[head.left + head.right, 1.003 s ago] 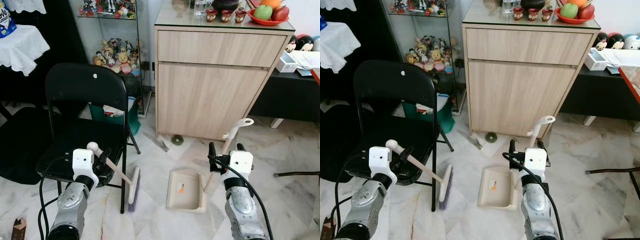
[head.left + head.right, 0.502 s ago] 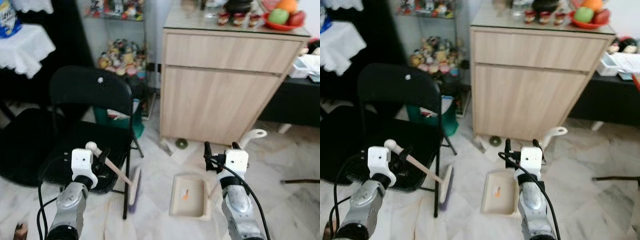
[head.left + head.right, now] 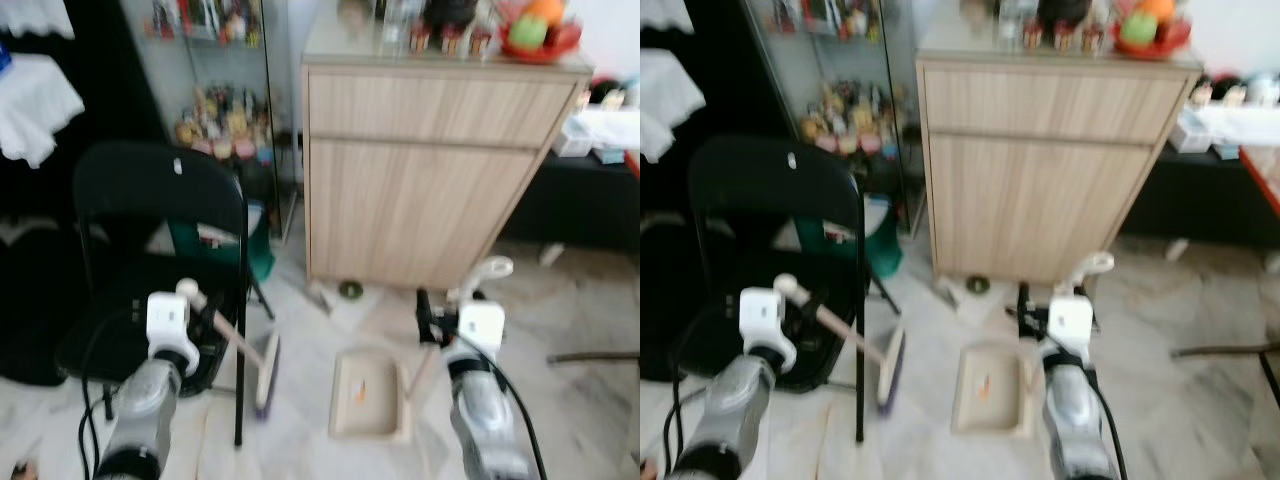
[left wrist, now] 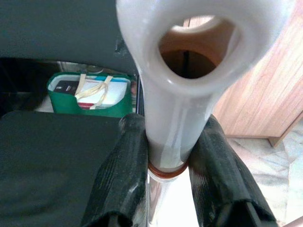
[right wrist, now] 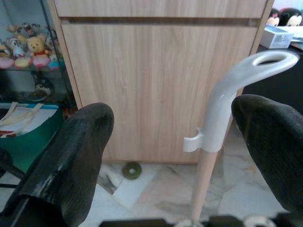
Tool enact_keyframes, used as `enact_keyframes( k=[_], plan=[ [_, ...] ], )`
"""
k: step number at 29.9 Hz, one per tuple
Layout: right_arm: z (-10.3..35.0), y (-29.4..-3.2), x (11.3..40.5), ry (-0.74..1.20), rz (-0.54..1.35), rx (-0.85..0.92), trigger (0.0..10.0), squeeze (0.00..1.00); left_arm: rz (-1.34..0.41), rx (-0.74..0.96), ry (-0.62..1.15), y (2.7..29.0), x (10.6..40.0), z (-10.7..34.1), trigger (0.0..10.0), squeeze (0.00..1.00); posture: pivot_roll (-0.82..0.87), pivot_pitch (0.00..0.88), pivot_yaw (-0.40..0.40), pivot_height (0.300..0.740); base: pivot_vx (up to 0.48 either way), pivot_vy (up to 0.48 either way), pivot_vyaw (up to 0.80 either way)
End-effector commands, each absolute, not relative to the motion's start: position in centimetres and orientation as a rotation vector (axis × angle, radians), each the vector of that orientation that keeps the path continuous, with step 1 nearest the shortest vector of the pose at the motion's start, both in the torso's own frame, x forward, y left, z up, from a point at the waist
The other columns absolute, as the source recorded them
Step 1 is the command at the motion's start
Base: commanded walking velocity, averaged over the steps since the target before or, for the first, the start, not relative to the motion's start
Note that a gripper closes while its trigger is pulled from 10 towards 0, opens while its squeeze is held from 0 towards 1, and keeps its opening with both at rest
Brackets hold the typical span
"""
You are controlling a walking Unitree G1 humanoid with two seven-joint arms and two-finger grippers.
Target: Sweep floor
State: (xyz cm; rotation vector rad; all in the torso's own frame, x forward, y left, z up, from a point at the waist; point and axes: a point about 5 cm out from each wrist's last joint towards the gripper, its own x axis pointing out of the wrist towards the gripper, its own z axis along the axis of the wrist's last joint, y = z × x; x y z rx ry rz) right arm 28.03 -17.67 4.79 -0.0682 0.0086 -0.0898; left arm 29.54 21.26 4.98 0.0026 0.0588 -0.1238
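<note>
My left gripper [image 3: 205, 320] is shut on the pale handle of a broom [image 3: 267, 372], whose purple bristles rest on the marble floor beside the chair's front leg. In the left wrist view the black fingers [image 4: 123, 179] clamp the white handle end [image 4: 175, 118]. A beige dustpan [image 3: 365, 395] lies flat on the floor, its long handle [image 3: 480, 275] rising toward the right. My right gripper [image 3: 445, 310] is open at that handle. In the right wrist view the handle [image 5: 222, 109] stands between the spread fingers [image 5: 85, 142], touching neither.
A black folding chair [image 3: 150, 200] stands close on the left. A wooden cabinet [image 3: 430, 180] is ahead, with a small round object [image 3: 350, 290] on the floor at its base. A glass case of toys [image 3: 215, 110] and a green bag [image 3: 215, 245] sit behind the chair.
The whole picture has shifted and blurred, so the camera is moving. The broom, the dustpan and both grippers keep the same relation to each other.
</note>
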Motion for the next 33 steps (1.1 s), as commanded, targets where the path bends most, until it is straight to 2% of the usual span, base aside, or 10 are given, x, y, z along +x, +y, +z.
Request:
enact_keyframes(
  k=[1, 21, 33],
  plan=[
    [4.72, -17.36, 28.08, 0.011, -0.082, -0.062, 10.0, 0.00, -0.122, 0.012, 0.051, 21.48, 29.60, 5.18, 10.0, 0.00, -0.07, 0.074, -0.010, 0.740, 0.000, 0.000, 0.00],
    [4.65, -17.31, 28.03, 0.014, -0.081, -0.061, 10.0, 0.00, -0.127, 0.008, 0.052, 21.32, 29.65, 5.17, 10.0, 0.00, -0.07, 0.078, -0.009, 0.740, 0.000, 0.000, 0.00],
    [4.59, -17.23, 27.99, 0.016, -0.079, -0.060, 10.0, 0.00, -0.127, 0.009, 0.050, 21.38, 29.62, 5.19, 10.0, 0.00, -0.07, 0.082, -0.008, 0.740, 0.260, 0.000, 0.00]
  ],
)
